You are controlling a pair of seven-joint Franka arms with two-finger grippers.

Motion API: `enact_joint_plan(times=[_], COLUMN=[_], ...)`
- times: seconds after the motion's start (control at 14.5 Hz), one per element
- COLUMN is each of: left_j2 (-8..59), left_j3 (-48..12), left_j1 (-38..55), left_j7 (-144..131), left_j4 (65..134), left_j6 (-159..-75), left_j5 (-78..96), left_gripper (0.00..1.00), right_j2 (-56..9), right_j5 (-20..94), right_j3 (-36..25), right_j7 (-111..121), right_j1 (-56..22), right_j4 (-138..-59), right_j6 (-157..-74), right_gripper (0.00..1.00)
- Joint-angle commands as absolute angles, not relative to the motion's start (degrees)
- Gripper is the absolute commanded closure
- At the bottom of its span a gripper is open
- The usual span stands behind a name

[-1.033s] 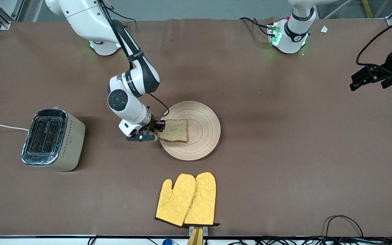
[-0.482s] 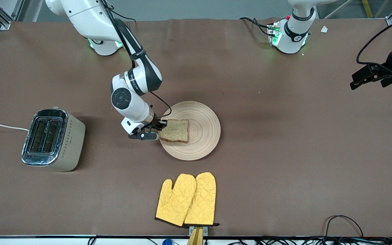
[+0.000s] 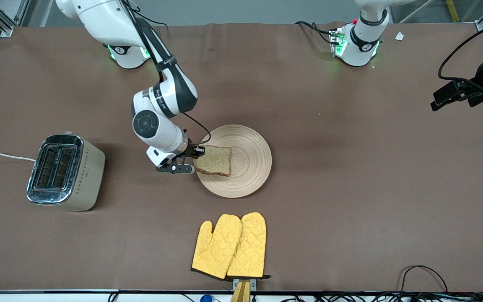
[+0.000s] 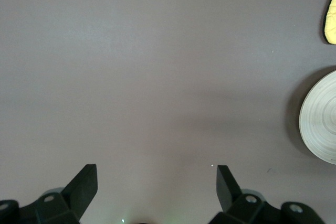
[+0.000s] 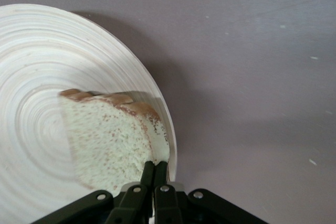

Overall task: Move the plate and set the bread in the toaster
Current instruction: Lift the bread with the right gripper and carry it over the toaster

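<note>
The round light-wood plate (image 3: 247, 178) lies mid-table with the brown bread slice (image 3: 214, 160) on the part toward the right arm's end. My right gripper (image 3: 197, 158) is low at that rim, shut on the bread's edge. In the right wrist view the closed fingertips (image 5: 155, 165) pinch the slice (image 5: 105, 140) over the plate's rim (image 5: 52, 51). The cream toaster (image 3: 63, 172) with its chrome top stands at the right arm's end, slots empty. My left gripper (image 3: 436, 105) waits raised over the left arm's end, open and empty (image 4: 157, 174).
A pair of yellow oven mitts (image 3: 231, 245) lies nearer the front camera than the plate; one mitt's edge (image 4: 332, 19) and the plate's rim (image 4: 323, 124) show in the left wrist view. The toaster's white cord (image 3: 2, 156) runs off the table's end.
My right arm shifted slightly while gripping the bread; the slice nudged a little toward the right arm's end and its held edge tipped up. The left arm stayed put.
</note>
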State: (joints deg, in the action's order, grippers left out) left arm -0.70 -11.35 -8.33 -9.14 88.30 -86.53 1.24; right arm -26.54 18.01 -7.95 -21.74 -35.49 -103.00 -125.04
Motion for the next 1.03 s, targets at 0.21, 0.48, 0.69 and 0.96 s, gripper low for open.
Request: enact_joint_plan(times=[0.21, 0.48, 0.69, 0.96], left_j2=[-1.67, -1.67, -1.67, -1.67], left_j3=[-11.51, -11.51, -11.51, -11.51], left_j1=[-8.26, -8.35, -8.09, -8.00], left_j7=[-12.83, -11.60, -10.29, -9.93], left_j4=[88.68, 88.68, 88.59, 88.59], left_j6=[-86.40, -86.31, -86.31, -86.31], left_j5=[1.49, 1.23, 1.14, 1.14], left_gripper=[0.00, 0.00, 0.00, 0.00], right_j2=[-22.68, -20.48, -20.04, -19.60], right_j5=[4.42, -9.02, -15.17, -28.63], right_j3=[-9.76, -9.93, -13.00, -13.01], right_j7=[-29.69, -30.67, -33.49, -33.40], right_j1=[-35.16, -34.63, -33.84, -33.75], right_j4=[-92.30, -88.52, -85.43, -86.04], right_j6=[-105.49, -96.89, -91.77, -88.07], right_gripper=[1.00, 1.00, 1.00, 1.00])
